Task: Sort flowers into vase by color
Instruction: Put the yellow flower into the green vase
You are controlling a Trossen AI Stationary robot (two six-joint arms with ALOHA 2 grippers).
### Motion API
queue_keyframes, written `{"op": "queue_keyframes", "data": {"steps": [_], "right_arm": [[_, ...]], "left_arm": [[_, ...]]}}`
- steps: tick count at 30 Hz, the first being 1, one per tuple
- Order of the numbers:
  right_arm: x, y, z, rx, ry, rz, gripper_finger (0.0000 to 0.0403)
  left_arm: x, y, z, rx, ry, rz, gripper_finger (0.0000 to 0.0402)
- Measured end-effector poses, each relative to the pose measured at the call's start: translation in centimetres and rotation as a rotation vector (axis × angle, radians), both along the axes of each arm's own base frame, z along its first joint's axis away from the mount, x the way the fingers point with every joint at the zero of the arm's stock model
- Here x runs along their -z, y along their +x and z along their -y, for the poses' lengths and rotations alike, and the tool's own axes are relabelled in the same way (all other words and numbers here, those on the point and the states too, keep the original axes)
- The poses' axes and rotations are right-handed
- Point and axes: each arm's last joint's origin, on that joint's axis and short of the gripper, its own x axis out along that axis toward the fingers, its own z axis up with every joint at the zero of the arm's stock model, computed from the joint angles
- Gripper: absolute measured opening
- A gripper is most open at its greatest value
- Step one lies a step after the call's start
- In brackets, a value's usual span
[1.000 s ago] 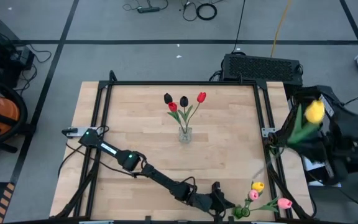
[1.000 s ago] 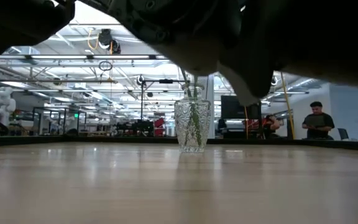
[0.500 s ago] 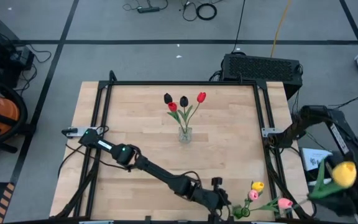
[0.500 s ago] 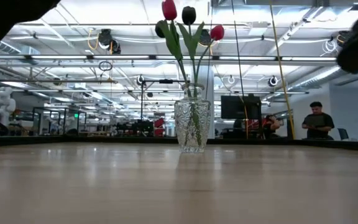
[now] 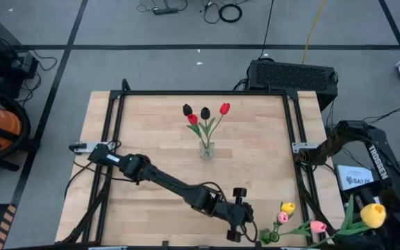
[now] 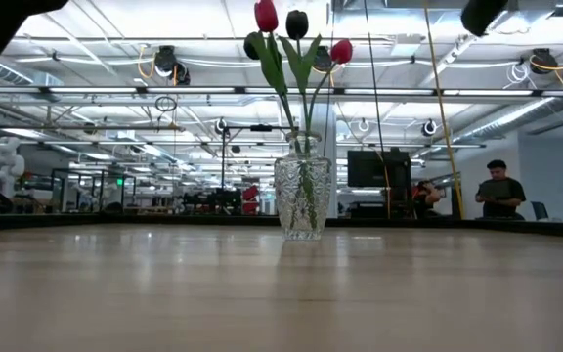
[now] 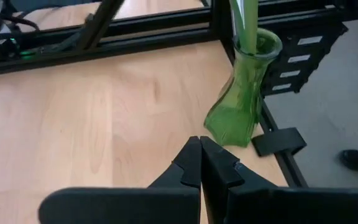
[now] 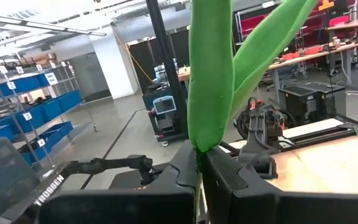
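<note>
A clear glass vase (image 5: 206,148) stood near the middle of the wooden table (image 5: 151,132), holding two red tulips (image 5: 224,108) and two black tulips (image 5: 205,112) on thin green stems. At the table's near right corner a green vase (image 5: 269,236) held a small yellow tulip (image 5: 288,207) and two pink tulips (image 5: 317,226), their heads leaning out to the right.

The left arm reached diagonally across the table toward that corner, its left gripper (image 5: 245,234) just beside the green vase but apart from it. The left wrist view showed its two dark fingers (image 7: 191,163) pressed together with nothing between them, the green vase (image 7: 236,104) standing just ahead at the table's black frame.

The right arm hung off the table's right edge, over the floor. The right gripper (image 8: 200,163) was clamped on a green stem just below its broad leaves (image 8: 213,71); seen from above, the large yellow tulip (image 5: 372,214) it carried floated beyond the table's corner, well apart from both vases. The gripper itself was hard to make out from above, apparently sitting at the frame's lower right edge.

From table height, the clear vase (image 6: 302,198) and its red and black blooms stood against a workshop hall, where a person (image 6: 498,193) stood far behind.
</note>
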Motion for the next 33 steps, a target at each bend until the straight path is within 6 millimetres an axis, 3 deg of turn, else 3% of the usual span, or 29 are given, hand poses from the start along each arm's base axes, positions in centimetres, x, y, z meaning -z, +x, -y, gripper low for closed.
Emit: {"op": "queue_keyframes", "data": {"steps": [5,10,17,24,29,33], "right_arm": [[0.4,0.2,1.5,-0.005,-0.042,0.002,0.0000],[-0.2,0.2,5.8,-0.001,-0.051,-0.001,0.0000],[2.5,0.2,10.0,-0.088,-0.017,-0.078,0.0000],[4.2,0.2,9.9,-0.077,-0.015,-0.112,0.0000],[4.4,0.2,9.7,-0.089,0.002,-0.129,0.0000],[4.4,0.2,9.7,-0.090,0.004,-0.130,0.0000]], "left_arm": [[-1.4,-0.3,-0.8,-0.007,0.003,-0.007,0.0000],[-2.7,-0.8,-1.1,-0.005,0.007,-0.021,0.0000],[-2.3,-1.4,-1.3,-0.004,0.039,-0.095,0.0000],[-3.0,-0.9,-1.3,0.078,0.004,-0.027,0.0000],[-3.4,-1.0,-2.6,0.104,-0.010,-0.085,0.0000],[-4.9,-1.7,-4.0,0.084,0.003,-0.126,0.0000]]}}
